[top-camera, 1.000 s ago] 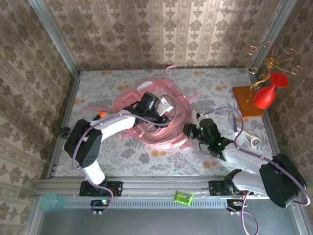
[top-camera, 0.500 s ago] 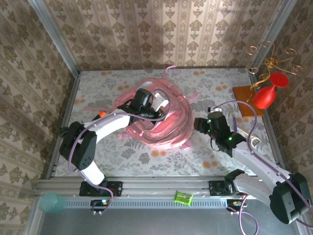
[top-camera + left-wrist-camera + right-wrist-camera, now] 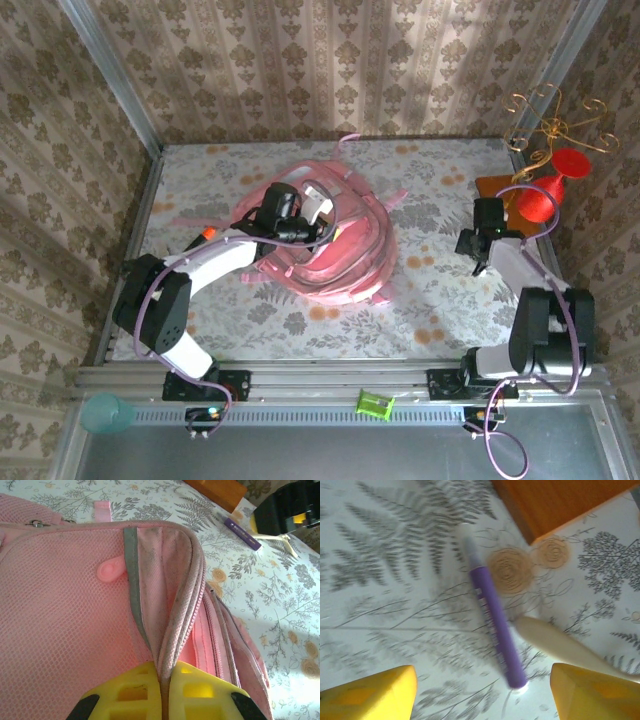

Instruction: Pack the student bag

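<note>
student bag (image 3: 350,262): pink and crumpled at the centre of the bench (image 3: 300,320); its mesh panel takes up the left half of the left wrist view.
left fingers (image 3: 125,692): clenched on the edge of the bag's opening, at the bottom centre of the left wrist view.
right fingers (image 3: 370,690): spread and empty, hovering over a purple pen (image 3: 495,625) at the right of the overhead frame, well apart from the bag.
grip risk: the pinched rim is thin, soft fabric; a pull could slide it free and let the mouth sag shut.
pick risk: a cream handle (image 3: 560,645) lies just beside the pen's lower end, so closing there could catch both or flick the pen away.
clearance risk: the wooden block (image 3: 560,500) at the upper right could be bumped.
</note>
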Action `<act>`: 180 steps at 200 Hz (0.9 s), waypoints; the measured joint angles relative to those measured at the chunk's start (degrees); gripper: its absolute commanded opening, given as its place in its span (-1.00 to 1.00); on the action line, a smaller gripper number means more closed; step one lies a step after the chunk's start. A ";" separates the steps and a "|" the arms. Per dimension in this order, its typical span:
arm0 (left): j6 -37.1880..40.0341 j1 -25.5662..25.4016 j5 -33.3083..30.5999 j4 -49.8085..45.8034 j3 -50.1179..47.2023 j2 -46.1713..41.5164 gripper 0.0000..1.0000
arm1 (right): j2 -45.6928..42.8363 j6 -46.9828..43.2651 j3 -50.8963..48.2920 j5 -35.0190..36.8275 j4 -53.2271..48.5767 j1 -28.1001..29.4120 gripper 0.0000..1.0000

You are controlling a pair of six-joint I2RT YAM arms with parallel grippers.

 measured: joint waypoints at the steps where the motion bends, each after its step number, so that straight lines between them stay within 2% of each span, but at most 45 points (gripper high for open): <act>1: 0.00 0.02 0.00 0.02 0.00 0.00 -1.00 | 0.15 -0.09 0.09 0.00 -0.02 -0.07 0.42; 38: -0.17 0.37 0.24 0.57 -0.11 -0.04 -1.00 | 10.14 -2.27 6.21 -0.22 -1.92 -1.95 0.27; 69: -0.15 1.01 0.15 0.50 -0.17 -0.98 -1.00 | 14.27 -2.38 7.72 -1.36 -3.34 -3.02 0.10; 79: -0.13 1.20 0.04 0.48 -0.35 -1.53 -1.00 | 15.80 -2.62 8.48 -1.84 -4.13 -3.52 0.11; 143: 0.11 1.55 -0.70 0.44 -0.90 -2.58 -1.00 | 18.53 -3.91 12.28 -2.75 -7.08 -4.11 -0.04; 176: 0.55 1.55 -0.94 0.37 -0.98 -2.73 -1.00 | 19.65 -4.22 13.31 -2.71 -8.13 -4.11 -0.23; 180: 0.59 1.57 -0.98 0.33 -1.05 -2.86 -1.00 | 19.69 -4.31 13.33 -2.71 -8.13 -4.11 -0.38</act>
